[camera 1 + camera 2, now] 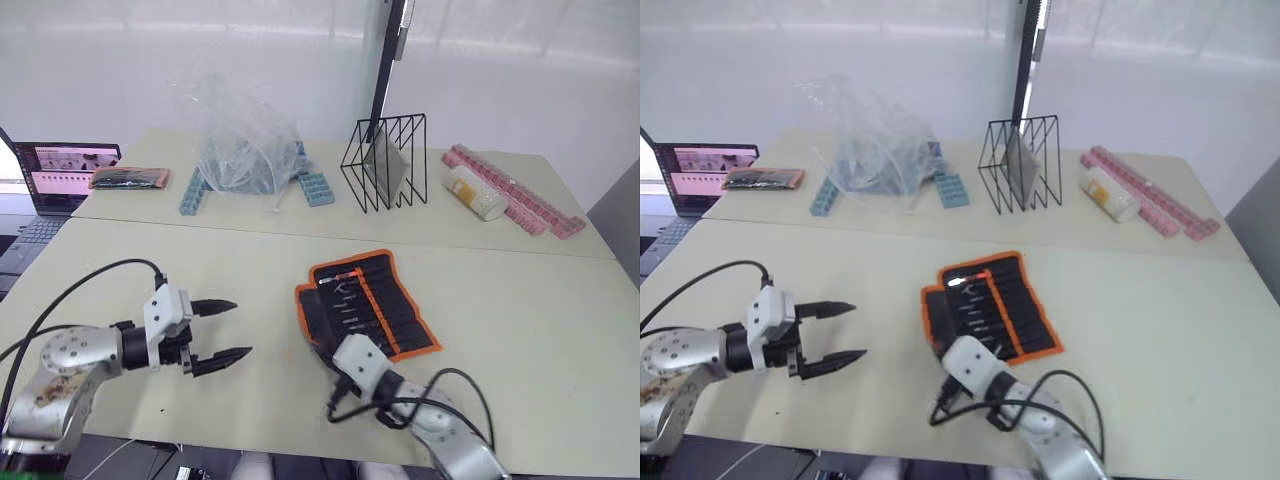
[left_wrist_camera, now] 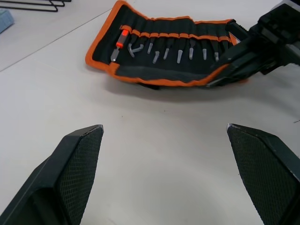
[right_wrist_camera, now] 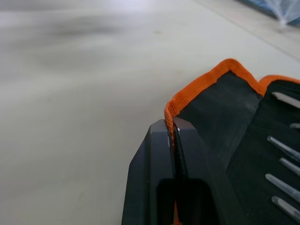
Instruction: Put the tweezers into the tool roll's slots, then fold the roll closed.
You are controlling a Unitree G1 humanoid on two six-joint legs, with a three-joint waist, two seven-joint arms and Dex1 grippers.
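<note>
The tool roll (image 1: pixel 375 300) lies unrolled on the near table, black with orange edging. Its slots (image 2: pixel 187 44) hold several slim pieces with grey metal tips (image 2: pixel 179 56) showing, plus one orange-handled piece (image 2: pixel 121 40). I cannot tell whether these are the tweezers. My right gripper (image 3: pixel 171 126) is shut on the roll's orange hem at its near left corner, and it is also seen at that corner from above (image 1: pixel 320 345). Well to the left of the roll, my left gripper (image 1: pixel 242 328) hovers open over bare table, holding nothing.
On the far table stand a clear plastic bag (image 1: pixel 240 145), blue blocks (image 1: pixel 318 188), a black wire rack (image 1: pixel 388 162), a white bottle (image 1: pixel 475 193) and pink strips (image 1: pixel 520 195). A laptop (image 1: pixel 60 170) and a flat dark pouch (image 1: pixel 130 178) sit far left.
</note>
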